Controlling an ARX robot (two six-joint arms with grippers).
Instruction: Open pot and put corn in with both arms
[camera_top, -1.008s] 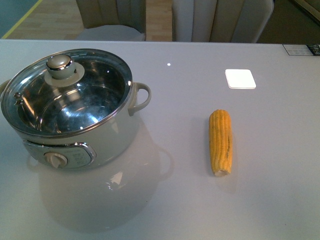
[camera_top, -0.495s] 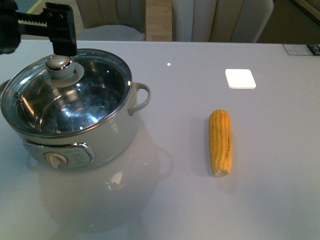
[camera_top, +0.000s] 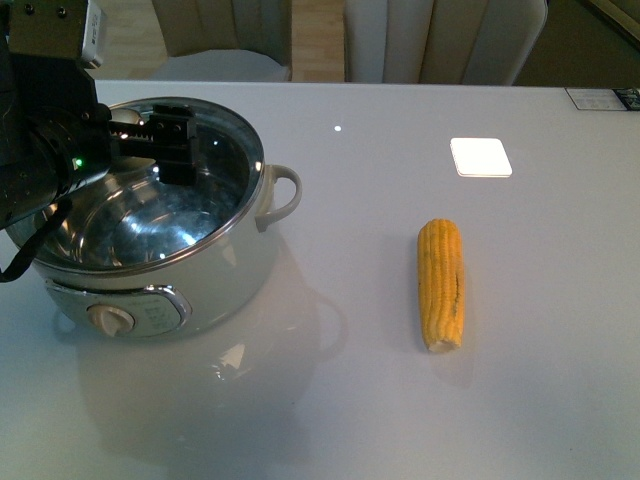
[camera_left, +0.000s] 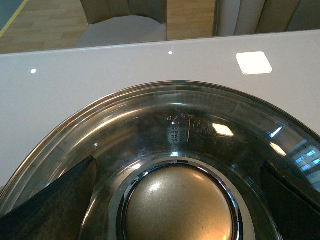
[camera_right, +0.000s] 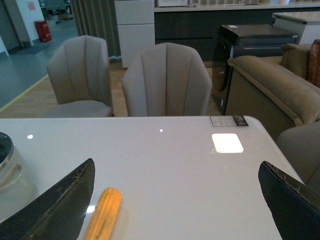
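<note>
Pot (camera_top: 200, 270) sits left on table (camera_top: 560, 400), glass lid (camera_left: 210, 125) on; corn (camera_top: 441, 285) lies well to its right. Left gripper (camera_left: 178, 170) spread, straddling lid knob (camera_left: 180, 210). Right gripper (camera_right: 176, 165) spread, empty. Risk: an off-centre close slips off the smooth knob; lid tilts or drops.

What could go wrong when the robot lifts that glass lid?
The left gripper sits open around the lid's knob, which is round and shiny, so it might slip and drop the glass lid. The corn lies loose on the smooth table and could roll away when the right gripper grabs it.
</note>
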